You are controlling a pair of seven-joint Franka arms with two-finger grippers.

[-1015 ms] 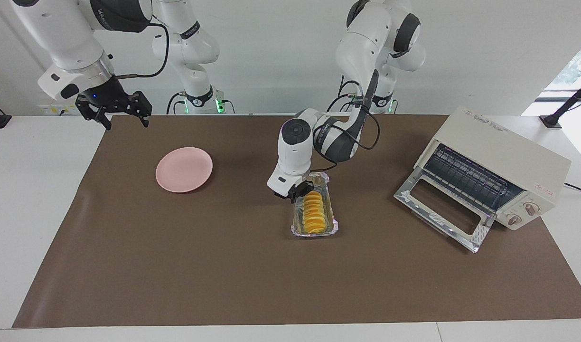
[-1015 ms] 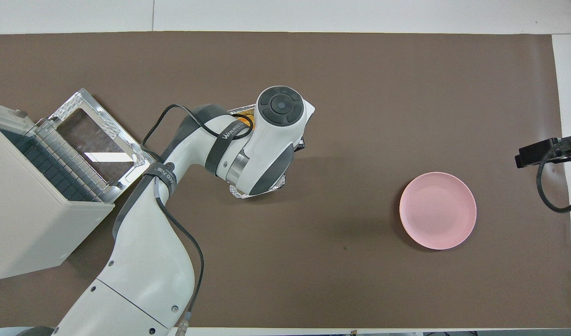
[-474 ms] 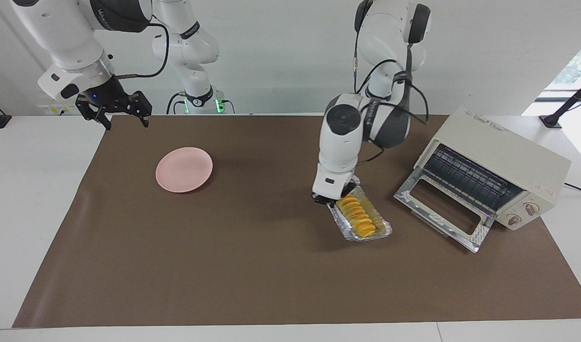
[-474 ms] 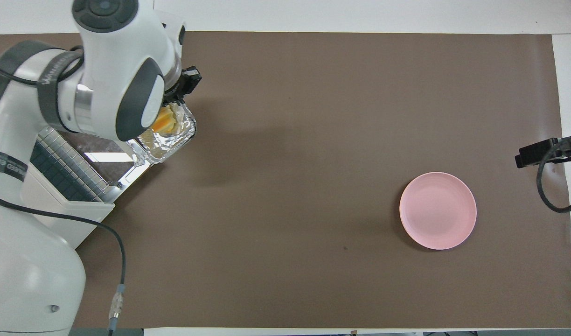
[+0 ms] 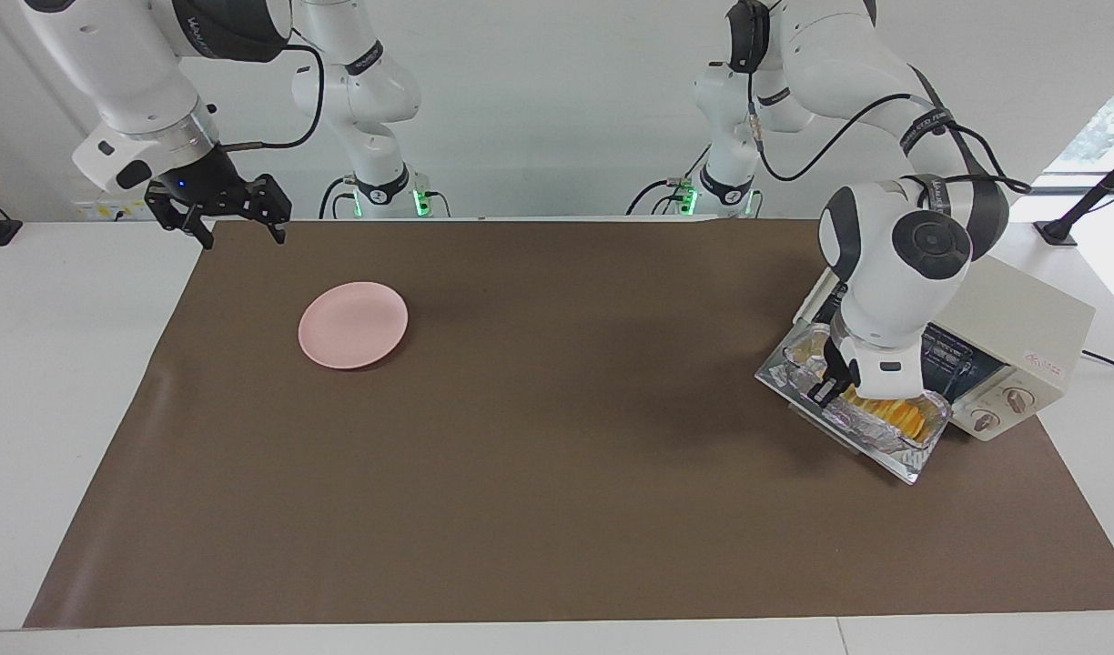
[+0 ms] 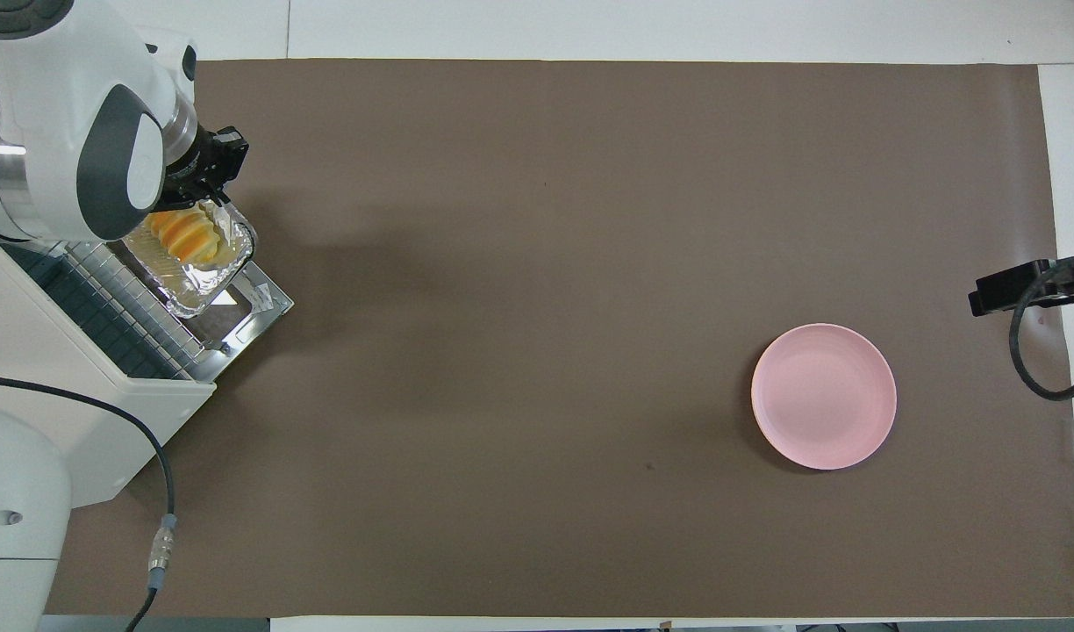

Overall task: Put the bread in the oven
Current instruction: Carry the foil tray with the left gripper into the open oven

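The yellow-orange ridged bread (image 5: 905, 415) lies in a silver foil tray (image 5: 855, 424). My left gripper (image 5: 831, 386) is shut on the tray's rim and holds tray and bread just over the open drop-down door (image 5: 781, 372) of the cream-white oven (image 5: 1007, 309). The oven's mouth faces the tray, mostly hidden by my left arm. In the overhead view the bread (image 6: 186, 235) and tray (image 6: 193, 288) sit over the door (image 6: 258, 303), in front of the wire rack (image 6: 120, 294), with the left gripper (image 6: 205, 186) at the tray's end. My right gripper (image 5: 239, 229) waits, open and empty, over the mat's edge.
A round pink plate (image 5: 353, 324) lies on the brown mat toward the right arm's end of the table; it also shows in the overhead view (image 6: 824, 395). The oven (image 6: 54, 412) stands angled at the left arm's end. A black cable runs from its side.
My left gripper has carried the foil tray with the bread from the middle of the mat toward the oven, and it is now over the open door. The right arm has not moved.
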